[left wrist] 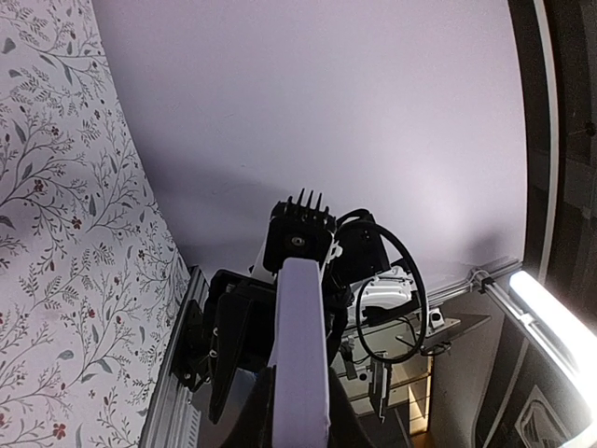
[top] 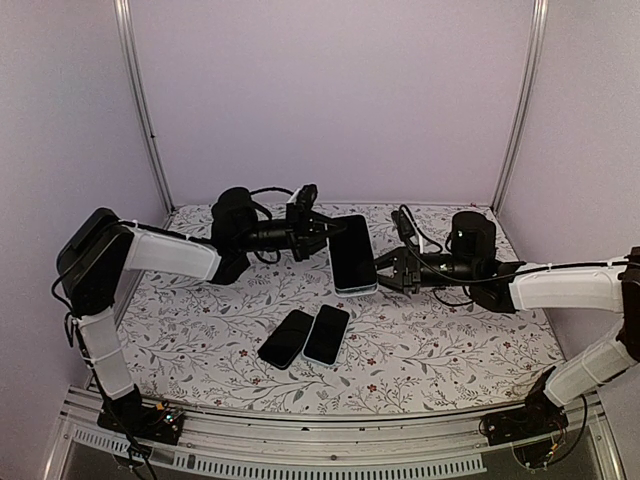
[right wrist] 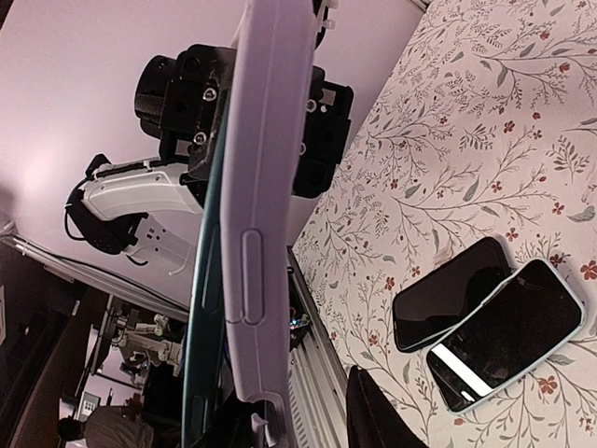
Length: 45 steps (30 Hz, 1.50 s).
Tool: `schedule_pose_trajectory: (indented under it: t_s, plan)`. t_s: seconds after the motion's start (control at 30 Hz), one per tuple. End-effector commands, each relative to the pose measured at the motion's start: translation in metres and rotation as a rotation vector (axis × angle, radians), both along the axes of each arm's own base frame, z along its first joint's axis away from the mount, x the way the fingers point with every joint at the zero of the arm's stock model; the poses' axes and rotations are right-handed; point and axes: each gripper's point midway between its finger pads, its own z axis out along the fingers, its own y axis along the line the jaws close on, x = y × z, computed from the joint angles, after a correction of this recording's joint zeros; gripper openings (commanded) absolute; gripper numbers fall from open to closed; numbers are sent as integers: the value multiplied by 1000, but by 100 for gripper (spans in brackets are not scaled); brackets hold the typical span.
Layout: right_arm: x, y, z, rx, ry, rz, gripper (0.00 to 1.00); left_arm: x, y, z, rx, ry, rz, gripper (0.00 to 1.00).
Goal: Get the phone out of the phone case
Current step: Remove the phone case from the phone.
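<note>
Above the desk (top: 450,340), the cased phone (top: 352,255) is clamped in the left pincer (top: 322,225). The right pincer (top: 390,272) beside it is partly open. It could be dropped if pried hard.

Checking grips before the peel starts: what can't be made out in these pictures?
- Right pincer contact with the cased phone: top view, too small and dark.
- Its fingers: right wrist view, both show, cut by the bottom edge.
- Left pincer fingertips: left wrist view, cut off at the bottom.

Dim, even violet-tinted light, soft shadows; a light strip (left wrist: 550,313) glares lower right.
</note>
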Motion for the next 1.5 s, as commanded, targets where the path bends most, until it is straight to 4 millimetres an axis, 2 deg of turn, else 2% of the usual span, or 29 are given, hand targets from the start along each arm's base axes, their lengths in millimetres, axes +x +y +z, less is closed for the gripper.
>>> schedule_pose_trajectory:
  t_s: [0.0, 0.13, 0.23, 0.4, 0.53, 0.7, 1.03, 1.3, 1.47]
  plan:
    - [1, 3, 21, 79, -45, 32, 27, -7, 1, 20, 6, -72, -40, 0]
    - [0, 8, 26, 105, -35, 59, 14, -4, -2, 18, 26, -76, -45, 0]
    - [2, 10, 27, 118, -20, 66, 0, -2, -3, 15, 43, -72, -41, 10]
    - [6, 14, 32, 143, -14, 66, 0, 5, 3, 8, 65, -53, -14, 36]
    - [11, 18, 31, 161, -3, 68, 0, 15, 16, 4, 95, -54, 43, 58]
    - [21, 21, 29, 157, -19, 46, 0, 24, 39, -1, 157, -56, 120, 72]
    - [50, 26, 39, 193, -103, -21, 0, 13, 70, -18, 263, -45, 167, 76]
    - [75, 25, 50, 225, -158, -101, 0, -5, 86, -7, 248, -39, 181, 77]
    - [85, 26, 61, 261, -193, -137, 0, -20, 83, 8, 162, -13, 149, 77]
